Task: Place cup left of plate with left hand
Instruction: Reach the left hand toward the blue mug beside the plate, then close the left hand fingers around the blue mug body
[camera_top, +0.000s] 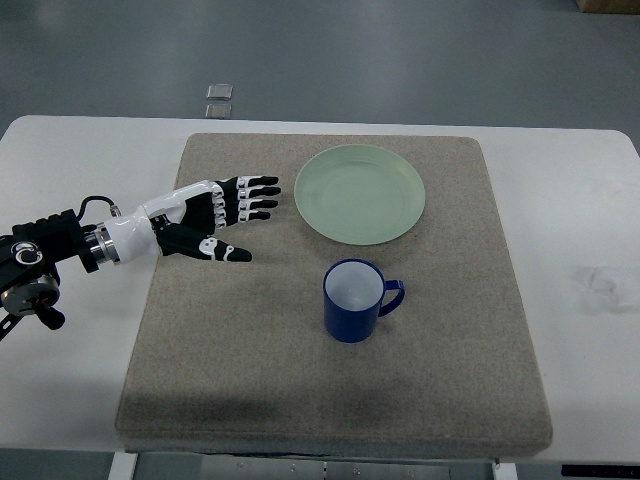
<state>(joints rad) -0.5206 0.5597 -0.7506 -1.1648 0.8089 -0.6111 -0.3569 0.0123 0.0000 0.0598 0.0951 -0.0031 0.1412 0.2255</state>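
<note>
A blue cup (354, 300) with a white inside stands upright on the mat, its handle pointing right. It sits just below a pale green plate (360, 193) that lies at the mat's upper middle. My left hand (235, 212) reaches in from the left edge, fingers stretched out flat toward the plate and holding nothing. It hovers left of the plate and up-left of the cup, apart from both. The right arm does not show.
A grey-brown mat (200, 370) covers the middle of the white table (590, 330). Two small square tiles (219, 100) lie on the floor beyond the table's far edge. A faint dark smudge (602, 283) marks the table at the right.
</note>
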